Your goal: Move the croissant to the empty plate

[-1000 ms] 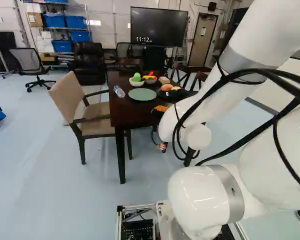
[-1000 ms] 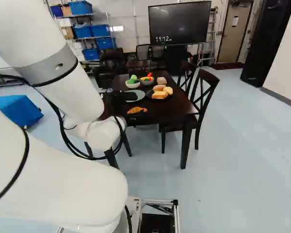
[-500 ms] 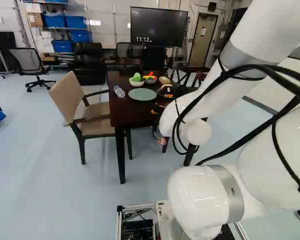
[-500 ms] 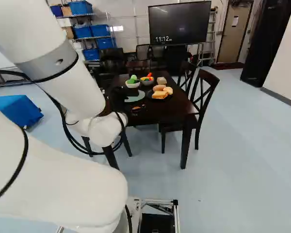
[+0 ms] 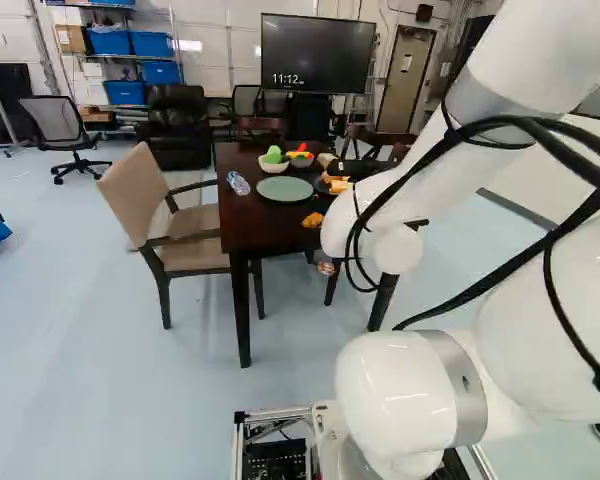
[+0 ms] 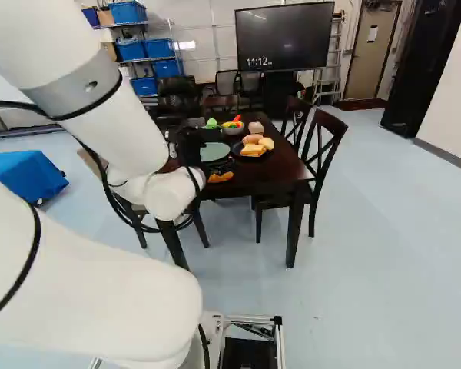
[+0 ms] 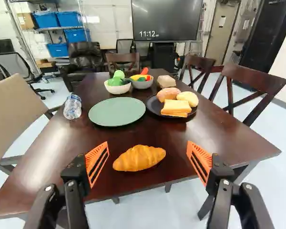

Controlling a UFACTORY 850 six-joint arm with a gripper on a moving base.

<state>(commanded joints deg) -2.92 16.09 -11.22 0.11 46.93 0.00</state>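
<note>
I count twelve o'clock as straight ahead of my end effector. The bench (image 7: 224,136) is the largest thing before me, and it carries all the food. My arm (image 5: 390,215) is bent: its upper part slopes down towards the bench, and the wrist is low by the near edge. I judge this pose is for a forward, low approach. The tan chair (image 5: 170,210) stands at ten o'clock, outside my path.

My end effector (image 7: 147,148) looks ahead and somewhat downward, with its two fingers wide apart and nothing between them, I think so that they can pass on both sides of the croissant (image 7: 139,158).

The green plate (image 7: 117,112) lies beyond, between eleven and twelve o'clock. It bears no food, so I take it as the goal. The black plate (image 7: 153,108), at one o'clock, gathers the bread (image 7: 176,106). The white bowl (image 7: 117,89) and the grey bowl (image 7: 142,85) are farther, near twelve; the bottle (image 7: 72,107) is at ten.

The croissant lies crosswise on the bench, near its edge, at twelve o'clock. It probably needs a gentle squeeze.
</note>
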